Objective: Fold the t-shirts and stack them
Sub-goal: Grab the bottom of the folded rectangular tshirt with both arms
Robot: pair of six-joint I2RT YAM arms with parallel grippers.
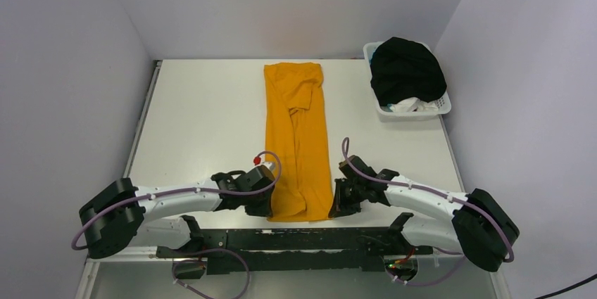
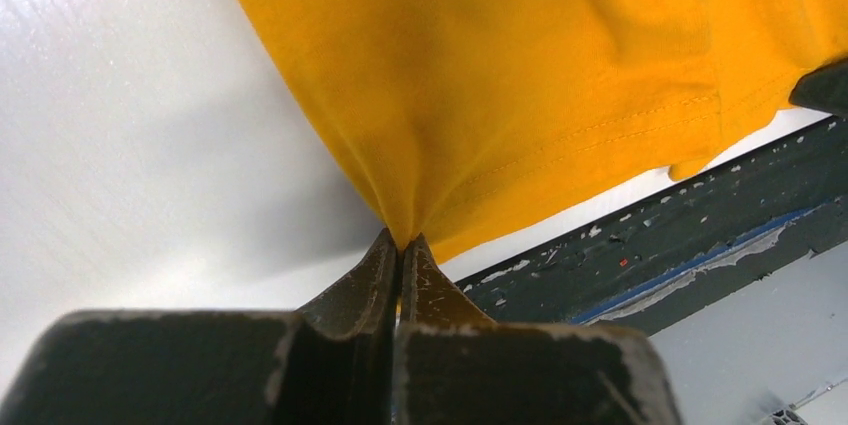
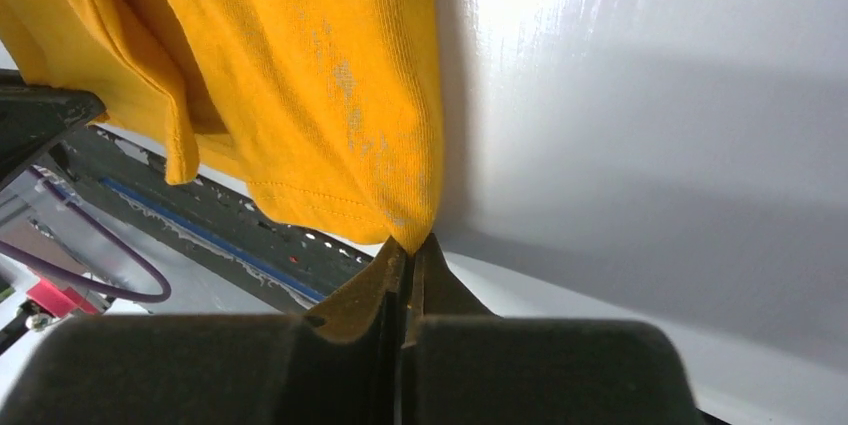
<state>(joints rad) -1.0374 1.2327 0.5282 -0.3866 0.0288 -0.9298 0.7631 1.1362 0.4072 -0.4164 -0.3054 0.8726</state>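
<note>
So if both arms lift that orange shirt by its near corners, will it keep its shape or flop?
Probably floppy: the orange shirt puckers into creases where the left gripper pinches it. It will likely sag between that and the right gripper, and its folds may fall open. The knit looks thin, so it is probably light, and it should slide easily on the glossy table.

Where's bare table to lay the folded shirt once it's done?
Bare table left of the orange shirt, out to the left edge. Another lies right of the shirt, nearer than the basket. Crowded: the near edge, where left gripper and right gripper pinch the hem.
</note>
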